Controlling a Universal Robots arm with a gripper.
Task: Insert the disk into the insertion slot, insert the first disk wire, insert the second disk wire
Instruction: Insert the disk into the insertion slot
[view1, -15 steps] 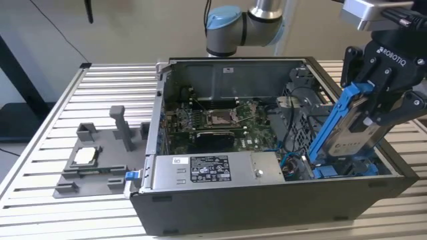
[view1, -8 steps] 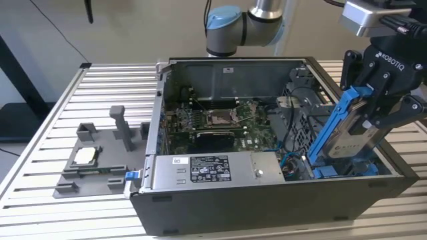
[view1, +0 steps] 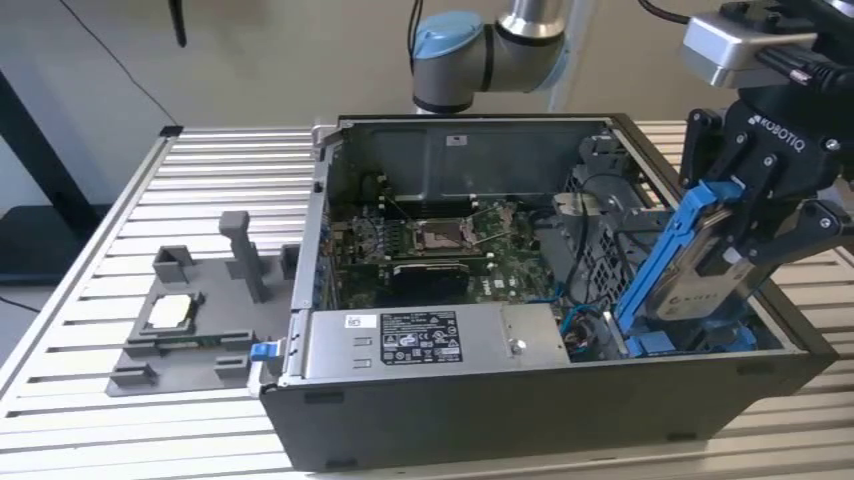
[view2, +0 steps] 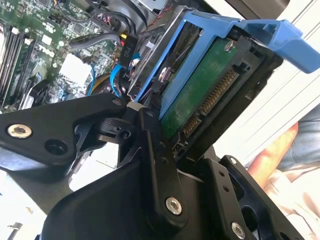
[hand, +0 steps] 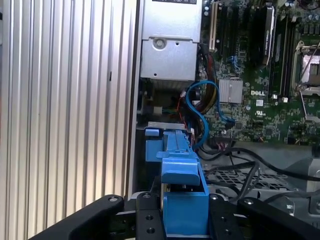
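My gripper (view1: 731, 245) is shut on the disk (view1: 683, 275), a drive in a bright blue carrier. I hold it tilted over the exterior view's right end of the open computer case (view1: 534, 420), its lower end down inside by the grey perforated drive cage (view1: 603, 230). The insertion slot itself is hidden behind the disk. In the second wrist view the disk (view2: 200, 92) shows its green board and connector between my black fingers (view2: 155, 155). In the first wrist view the blue carrier (hand: 181, 200) sits in my gripper (hand: 182, 222). Blue cables (hand: 202, 107) loop loose beside it; I cannot tell which are the disk wires.
The silver power-supply box (view1: 427, 345) fills the case's front. The motherboard (view1: 441, 250) lies in the middle. A grey fixture block (view1: 200, 320) stands on the slatted table (view1: 107, 200) at the exterior view's left. A person's arm (view2: 280, 155) shows beyond the case.
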